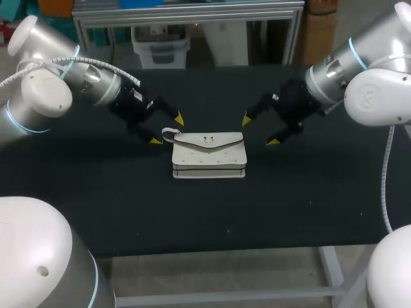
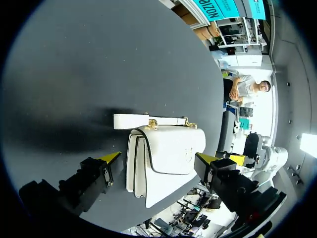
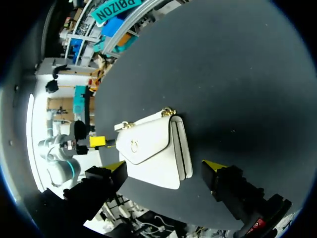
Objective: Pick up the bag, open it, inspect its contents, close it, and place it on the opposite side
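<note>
Left gripper (image 1: 167,129): wide open, empty, just beside the strap (image 1: 169,133) end of the bag (image 1: 209,154).
Right gripper (image 1: 259,131): wide open, empty, near the other end.
Bag: flat mid-table, flap shut.
Risk: one finger landing first could shove the bag; the strap may snag a tip.
Table (image 1: 289,205): dark, matte, flat.
Room: bag well apart from every edge.

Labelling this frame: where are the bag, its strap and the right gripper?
bag (image 1: 209,157): head view, body below flap.
strap (image 2: 131,121): left wrist view, flat white end.
right gripper (image 1: 259,131): head view, midway between fingertips.
</note>
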Robot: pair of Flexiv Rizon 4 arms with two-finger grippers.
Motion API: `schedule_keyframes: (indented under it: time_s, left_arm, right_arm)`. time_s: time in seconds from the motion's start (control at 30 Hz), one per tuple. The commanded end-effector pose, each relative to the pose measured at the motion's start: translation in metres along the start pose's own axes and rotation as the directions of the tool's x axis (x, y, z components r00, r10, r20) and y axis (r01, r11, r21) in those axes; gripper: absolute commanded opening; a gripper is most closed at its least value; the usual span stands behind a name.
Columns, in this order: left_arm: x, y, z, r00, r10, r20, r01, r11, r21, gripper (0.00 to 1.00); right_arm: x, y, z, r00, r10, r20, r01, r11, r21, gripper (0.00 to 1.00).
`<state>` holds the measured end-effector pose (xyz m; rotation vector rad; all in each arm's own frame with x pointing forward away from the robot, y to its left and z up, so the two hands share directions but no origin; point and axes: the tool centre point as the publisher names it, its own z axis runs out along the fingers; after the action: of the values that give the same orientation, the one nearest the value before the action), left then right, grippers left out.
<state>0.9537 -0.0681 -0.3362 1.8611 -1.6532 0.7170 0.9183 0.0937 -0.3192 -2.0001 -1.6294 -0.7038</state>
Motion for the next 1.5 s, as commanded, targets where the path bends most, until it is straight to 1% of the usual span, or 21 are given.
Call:
schedule_keyframes:
  time_s: [0.03, 0.23, 0.43, 0.53, 0.57, 0.63, 0.67, 0.7, 0.87, 1.0, 1.1, 1.17, 1.2, 1.27, 1.37, 1.5]
  left_arm:
    - [0.001, 0.0, 0.005, 1.0, 0.021, -0.011, -0.022, 1.0, -0.002, 1.0]
    - [0.005, 0.001, 0.008, 0.997, 0.074, -0.027, -0.075, 0.997, -0.036, 1.0]
    - [0.003, 0.004, 0.011, 0.993, 0.109, -0.035, -0.111, 0.992, -0.058, 1.0]
    - [0.003, 0.006, 0.012, 0.993, 0.116, -0.038, -0.118, 0.991, -0.064, 1.0]
    - [0.002, 0.006, 0.012, 0.992, 0.116, -0.044, -0.119, 0.991, -0.068, 1.0]
    - [0.001, 0.007, 0.012, 0.992, 0.118, -0.053, -0.121, 0.99, -0.073, 1.0]
    - [0.0, 0.007, 0.013, 0.991, 0.12, -0.059, -0.124, 0.989, -0.077, 1.0]
    - [0.0, 0.008, 0.013, 0.991, 0.121, -0.061, -0.126, 0.989, -0.078, 1.0]
    - [-0.002, 0.01, 0.015, 0.987, 0.137, -0.085, -0.145, 0.984, -0.1, 1.0]
    - [-0.001, 0.011, 0.016, 0.986, 0.141, -0.091, -0.151, 0.983, -0.107, 1.0]
    - [-0.001, 0.01, 0.018, 0.985, 0.141, -0.101, -0.152, 0.981, -0.119, 1.0]
    - [0.0, 0.01, 0.019, 0.984, 0.142, -0.104, -0.154, 0.98, -0.124, 1.0]
    - [0.0, 0.01, 0.02, 0.984, 0.142, -0.107, -0.155, 0.98, -0.126, 1.0]
    - [0.001, 0.009, 0.02, 0.983, 0.142, -0.112, -0.156, 0.979, -0.128, 1.0]
    - [0.003, 0.005, 0.018, 0.988, 0.09, -0.125, -0.105, 0.987, -0.124, 1.0]
    - [0.003, 0.005, 0.018, 0.988, 0.09, -0.125, -0.105, 0.987, -0.124, 1.0]
  right_arm:
    - [0.002, 0.018, 0.008, 1.0, -0.005, -0.012, 0.006, 0.996, 0.087, 1.0]
    - [0.005, 0.021, 0.017, 1.0, -0.02, -0.021, 0.022, 0.995, 0.101, 1.0]
    - [0.001, 0.021, 0.03, 0.999, -0.008, -0.035, 0.012, 0.993, 0.121, 1.0]
    - [-0.001, 0.019, 0.037, 0.999, -0.004, -0.038, 0.009, 0.992, 0.127, 0.96]
    - [-0.002, 0.019, 0.039, 0.999, 0.002, -0.046, 0.004, 0.992, 0.13, 0.93]
    - [-0.003, 0.018, 0.043, 0.998, 0.009, -0.06, -0.001, 0.991, 0.131, 0.8]
    - [-0.003, 0.018, 0.045, 0.998, 0.011, -0.068, -0.002, 0.991, 0.132, 0.71]
    - [-0.003, 0.018, 0.047, 0.997, 0.012, -0.073, -0.002, 0.991, 0.133, 0.67]
    - [-0.002, 0.018, 0.052, 0.995, 0.007, -0.095, 0.005, 0.993, 0.122, 0.56]
    - [-0.003, 0.019, 0.056, 0.993, -0.004, -0.116, 0.017, 0.994, 0.112, 0.58]
    - [-0.004, 0.02, 0.058, 0.99, -0.024, -0.141, 0.036, 0.996, 0.087, 0.59]
    - [-0.003, 0.021, 0.059, 0.987, -0.034, -0.155, 0.046, 0.996, 0.071, 0.55]
    - [-0.002, 0.022, 0.06, 0.985, -0.045, -0.168, 0.055, 0.997, 0.061, 0.5]
    - [-0.001, 0.024, 0.061, 0.984, -0.043, -0.173, 0.054, 0.997, 0.063, 0.47]
    - [0.001, 0.024, 0.062, 0.982, -0.05, -0.183, 0.062, 0.996, 0.06, 0.47]
    - [0.002, 0.024, 0.063, 0.981, -0.056, -0.184, 0.068, 0.996, 0.062, 0.48]
